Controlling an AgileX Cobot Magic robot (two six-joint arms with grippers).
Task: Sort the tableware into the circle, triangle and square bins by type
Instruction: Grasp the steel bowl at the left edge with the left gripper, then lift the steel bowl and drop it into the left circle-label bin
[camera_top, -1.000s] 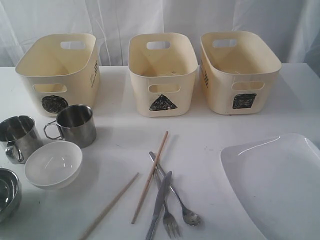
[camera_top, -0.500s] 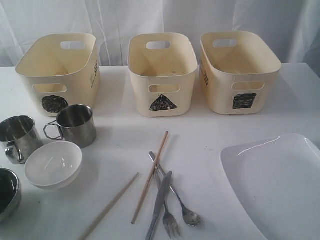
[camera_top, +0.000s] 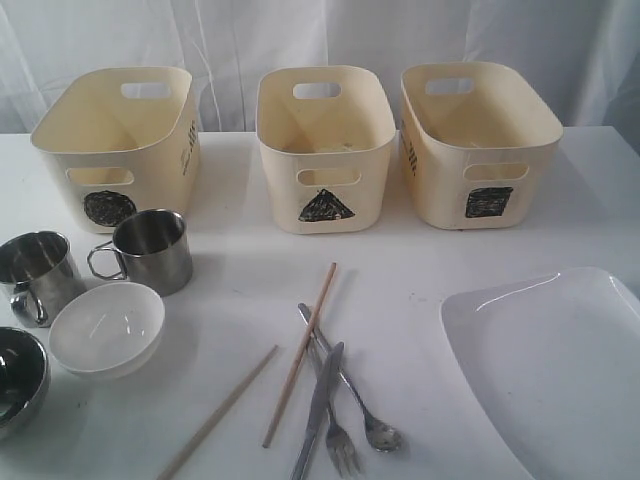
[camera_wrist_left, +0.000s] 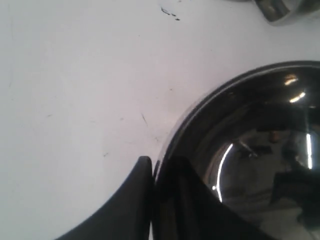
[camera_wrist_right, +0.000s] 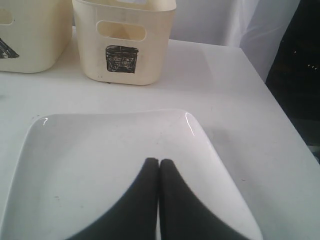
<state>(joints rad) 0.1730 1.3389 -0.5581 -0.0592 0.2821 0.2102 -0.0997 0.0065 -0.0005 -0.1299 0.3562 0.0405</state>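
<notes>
Our left gripper (camera_wrist_left: 156, 167) is clamping the rim of the shiny round steel bowl (camera_wrist_left: 250, 150), which is sitting at the left edge of the white table (camera_top: 230, 270). We are judging it light, rigid and slippery, best held by that rim.

The white bench (camera_top: 240, 275) is carrying the circle bin (camera_top: 120, 145), triangle bin (camera_top: 325, 150) and square bin (camera_top: 478, 140) across the frame's top. A mug (camera_top: 155, 248), second mug (camera_top: 42, 272) and white bowl (camera_top: 105, 325) are sitting at left. A chopstick (camera_top: 300, 355), second chopstick (camera_top: 222, 408), knife (camera_top: 320, 405), fork (camera_top: 341, 450) and spoon (camera_top: 383, 436) are lying lower centre, the plate (camera_top: 560, 370) lower right.
</notes>
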